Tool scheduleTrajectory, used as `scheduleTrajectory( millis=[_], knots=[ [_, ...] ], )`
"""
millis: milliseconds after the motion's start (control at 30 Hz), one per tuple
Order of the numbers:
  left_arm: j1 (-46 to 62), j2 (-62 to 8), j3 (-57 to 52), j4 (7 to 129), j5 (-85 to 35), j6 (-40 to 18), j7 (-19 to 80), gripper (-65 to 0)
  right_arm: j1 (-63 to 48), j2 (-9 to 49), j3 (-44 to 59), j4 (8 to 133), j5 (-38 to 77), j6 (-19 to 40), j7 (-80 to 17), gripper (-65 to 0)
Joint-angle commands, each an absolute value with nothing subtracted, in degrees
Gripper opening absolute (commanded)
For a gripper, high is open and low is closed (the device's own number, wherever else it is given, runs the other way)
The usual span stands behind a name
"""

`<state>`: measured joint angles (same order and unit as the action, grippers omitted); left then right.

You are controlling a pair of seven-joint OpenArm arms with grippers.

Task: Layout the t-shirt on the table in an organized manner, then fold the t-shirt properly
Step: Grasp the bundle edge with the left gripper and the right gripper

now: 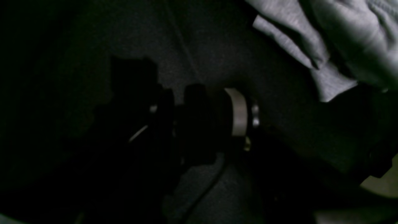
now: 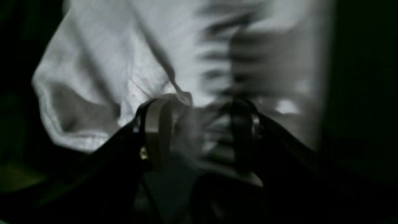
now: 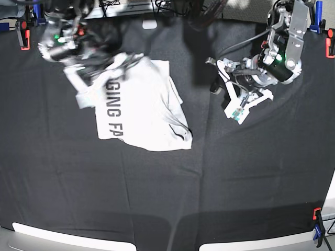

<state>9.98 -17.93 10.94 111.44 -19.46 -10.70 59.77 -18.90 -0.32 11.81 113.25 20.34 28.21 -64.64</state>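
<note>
The t-shirt (image 3: pixel 146 112) lies crumpled on the left half of the table (image 3: pixel 157 198), with dark lettering (image 3: pixel 116 107) facing up along its left side. My right gripper (image 3: pixel 84 89) is at the shirt's upper-left edge. In the right wrist view its fingers (image 2: pixel 152 124) stand apart, and blurred shirt cloth (image 2: pixel 102 62) sits between and beyond them. My left gripper (image 3: pixel 236 102) hovers open over bare black cloth to the right of the shirt, touching nothing. The left wrist view is dark, with only a shirt corner (image 1: pixel 342 40) at the top right.
Red clamps (image 3: pixel 23 34) (image 3: pixel 328 44) (image 3: pixel 316 219) and blue clamps (image 3: pixel 35 10) (image 3: pixel 317 21) grip the table edges. Cables and gear sit beyond the far edge (image 3: pixel 149 23). Black cloth stretches bare in front of the shirt.
</note>
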Motion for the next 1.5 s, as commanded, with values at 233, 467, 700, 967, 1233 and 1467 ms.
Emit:
scheduleTrajectory(
  millis=[233,467,700,967,1233,1467],
  knots=[
    [9.34,-18.13,10.87,112.60,-19.97,-10.46,57.34,-41.3,-18.24,-0.45,-7.25,115.31,21.23,28.45,-63.02,-34.7],
    [9.32,-18.11,10.87,112.60,-19.99,-10.46,57.32,-41.3,-14.55,-0.47,-10.72,115.74,10.63,28.40,-59.00,-34.7],
    [9.17,-18.09,10.87,112.60,-19.53,-10.46,53.12,-41.3,-4.75,0.32,2.90,115.81,5.13,26.50,-56.29,-34.7],
    [7.46,-11.84,11.00,112.62,-27.81,-13.67,52.71,-41.3,4.80,7.42,15.22,114.13,14.26,26.55,-55.00,-34.7],
    [8.86,-3.33,12.08,112.60,-29.15,-14.83,55.66,-41.3,14.17,10.02,15.35,96.18,13.76,26.55,-53.45,-34.7],
    [11.73,-3.20,24.86,112.49,-27.77,-15.25,55.20,-41.3,22.06,10.15,15.35,83.59,13.76,26.65,-52.23,-34.7]
  ],
)
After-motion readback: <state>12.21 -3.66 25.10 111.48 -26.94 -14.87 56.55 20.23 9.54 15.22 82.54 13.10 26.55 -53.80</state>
